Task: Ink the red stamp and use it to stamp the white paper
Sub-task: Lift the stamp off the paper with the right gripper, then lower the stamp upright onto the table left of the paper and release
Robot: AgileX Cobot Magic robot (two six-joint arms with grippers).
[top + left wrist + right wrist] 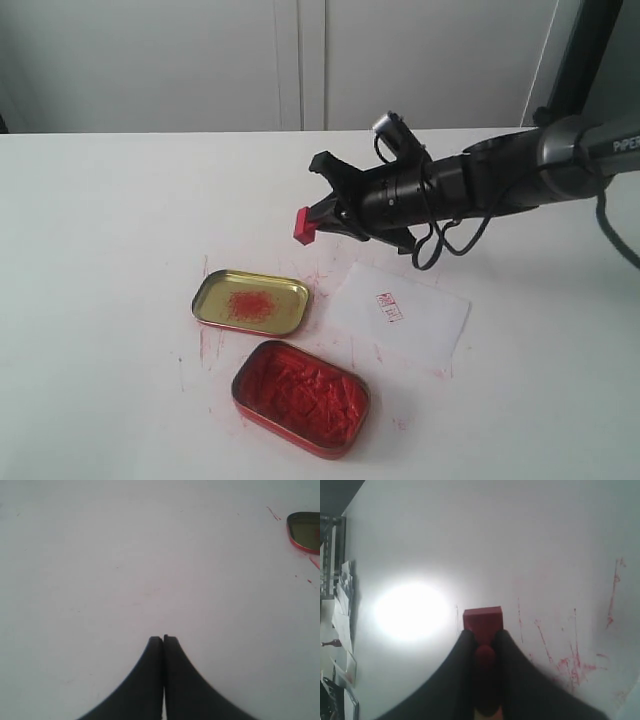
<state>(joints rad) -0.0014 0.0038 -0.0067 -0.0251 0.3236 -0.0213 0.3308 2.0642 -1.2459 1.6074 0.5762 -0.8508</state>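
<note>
- Exterior view: right claw [322, 215] reaches in from the right and grips the red stamp [305, 226] by its narrow handle. The base pokes out past the tips, tilted and up in the air, clear of the bench [100, 250].
- The handle grip probably keeps the printing face free for ink and paper.
- The stamp hangs beyond the gold tin [250, 301], which has a red smear inside. The ink tin [300, 397] full of red sits nearer the camera, just beside the gold one.
- White paper [400, 312] lies flat on the bench, right of the tins and below the arm, already carrying a red mark [389, 307]. The stamp isn't over it.
- Left arm isn't seen in this view.
- Left wrist view: left claw [163, 640] is clenched tip to tip with nothing in it, over bare bench. An edge of the gold tin [306, 530] shows well away. Looks parked out of the working zone.
- Right wrist view: right claw [484, 637] is only narrowly apart, pinching the knob of the red stamp [482, 618], whose flat base sits ahead of the tips. Red scratches [570, 655] mark the bench beyond; there's no contact with the bench.
</note>
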